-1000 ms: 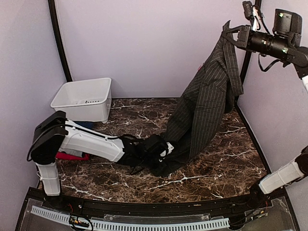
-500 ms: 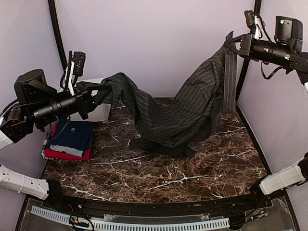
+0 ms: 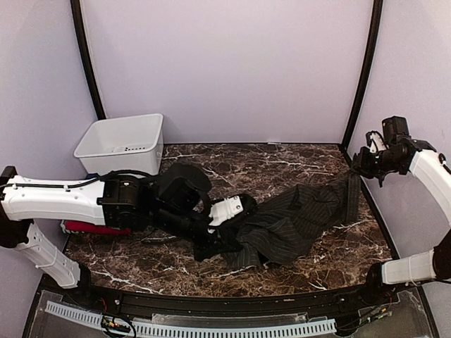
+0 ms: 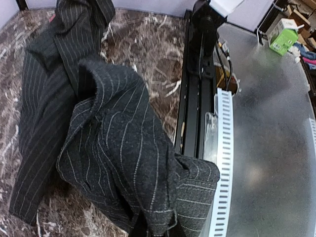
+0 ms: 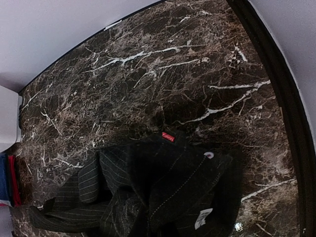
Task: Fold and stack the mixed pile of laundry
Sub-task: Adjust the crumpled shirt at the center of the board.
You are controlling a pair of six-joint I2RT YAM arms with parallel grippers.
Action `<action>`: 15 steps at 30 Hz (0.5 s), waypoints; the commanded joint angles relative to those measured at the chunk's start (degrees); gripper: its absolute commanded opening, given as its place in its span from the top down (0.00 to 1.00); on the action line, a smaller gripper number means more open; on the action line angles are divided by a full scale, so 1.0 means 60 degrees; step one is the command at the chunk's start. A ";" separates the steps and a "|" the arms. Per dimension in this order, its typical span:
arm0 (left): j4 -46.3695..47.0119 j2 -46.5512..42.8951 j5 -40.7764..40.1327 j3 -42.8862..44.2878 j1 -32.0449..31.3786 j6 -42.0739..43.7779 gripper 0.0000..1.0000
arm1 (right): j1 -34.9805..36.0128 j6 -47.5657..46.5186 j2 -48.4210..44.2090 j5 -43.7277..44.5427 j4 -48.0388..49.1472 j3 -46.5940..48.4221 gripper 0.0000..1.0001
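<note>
Scene: a dark pinstriped shirt (image 3: 296, 222) lies crumpled on the marble table (image 3: 310, 267), from the centre out toward 3 o'clock, strung between two robot arms.
Left gripper (image 3: 215, 239): raised at about 6 o'clock of centre, jaws together with a bunched fold of the shirt pinched in them; the wrist view shows cloth heaped over the fingers.
Right gripper (image 3: 358, 167): raised at the 3 o'clock edge, clamped tight on a strip of the shirt that climbs to it from the table.
Finished stack: a red T-shirt (image 3: 90, 228) peeks out under the left arm at 9 o'clock; the right wrist view catches a navy T-shirt (image 5: 2, 173) beside it.
Container: the white bin (image 3: 116, 167) stands at 10 o'clock against the far wall, apart from the cloth; nothing shows inside it.
Risk, twisted fabric: the shirt is folded over itself near the left grip, so any spread from here would likely lay it down creased or doubled.
Risk, uneven hold: the grips sit on bunched cloth rather than clean corners; a pull apart may slip one loose.
Risk, the stack: the left arm lies directly over the folded shirts, and a low sweep could drag them askew.
</note>
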 commanded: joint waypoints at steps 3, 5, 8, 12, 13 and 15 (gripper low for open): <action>-0.0094 -0.0164 0.0716 -0.0455 0.1224 -0.0240 1.00 | -0.0072 0.0486 -0.0975 -0.1762 0.1412 -0.1679 0.68; -0.0124 -0.0217 0.1034 -0.0822 0.1596 -0.0017 1.00 | -0.0063 0.0464 -0.1202 -0.1896 0.1219 -0.1976 0.44; -0.0722 0.0109 0.0485 -0.1189 0.1624 0.0657 0.97 | -0.0063 0.0448 -0.1726 -0.1808 0.0819 -0.2032 0.22; -0.2052 0.0668 -0.0309 -0.1455 0.1480 0.1469 0.85 | -0.0042 0.0079 -0.2367 -0.2322 0.0740 -0.1756 0.11; -0.2221 0.0800 -0.0618 -0.1468 0.1436 0.1597 0.82 | 0.0002 -0.0040 -0.2479 -0.2731 0.0813 -0.1714 0.11; -0.2373 0.0774 -0.0775 -0.1487 0.1412 0.1655 0.71 | 0.0258 -0.0248 -0.2544 -0.2957 0.0873 -0.1626 0.10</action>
